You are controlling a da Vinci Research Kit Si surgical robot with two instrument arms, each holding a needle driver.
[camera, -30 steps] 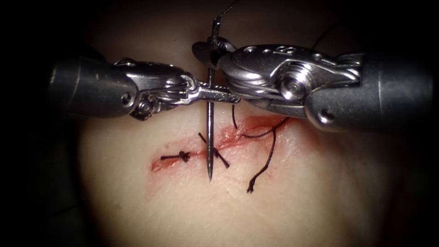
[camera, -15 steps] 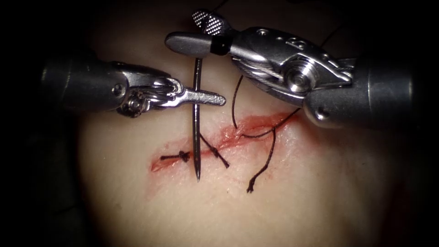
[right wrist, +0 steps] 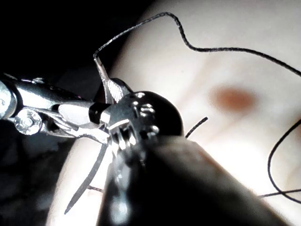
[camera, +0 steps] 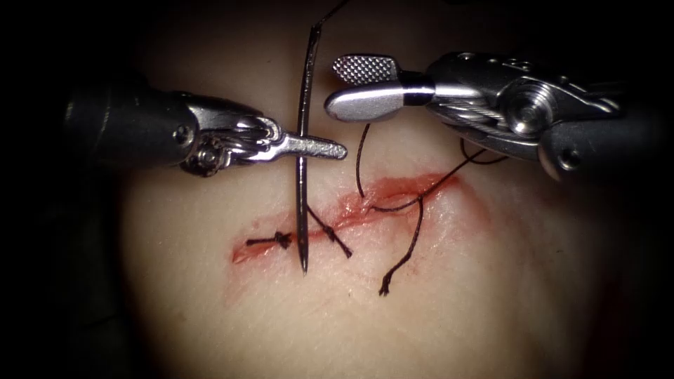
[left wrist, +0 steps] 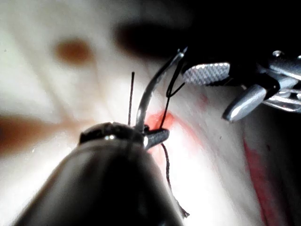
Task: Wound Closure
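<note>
My left tool (camera: pixel 337 149) comes in from the left with its jaws shut on the curved needle (camera: pixel 302 203) near mid-curve. The needle stands nearly upright over the left part of the cut (camera: pixel 393 189), free of the tissue (camera: pixel 449 295). Its point (camera: pixel 304 270) hangs just below the cut. My right tool (camera: pixel 333 87) is open to the right of the needle's upper half and holds nothing. Thread (camera: pixel 330 14) leaves the needle's tail. In the left wrist view the needle (left wrist: pixel 150 89) rises from my shut left tool (left wrist: pixel 153 137), with the open right tool (left wrist: pixel 211 89) beyond.
Two tied stitches (camera: pixel 283 240) (camera: pixel 330 235) cross the left part of the cut. Thread rises from the cut's middle (camera: pixel 359 165), and a loose frayed end (camera: pixel 404 260) lies on the tissue below it. Red fluid lines the cut. In the right wrist view thread (right wrist: pixel 211 47) arcs over the tissue.
The right tool let go of the needle's tail, opened and drew back to the right. The left tool kept the needle and shifted it slightly left.
</note>
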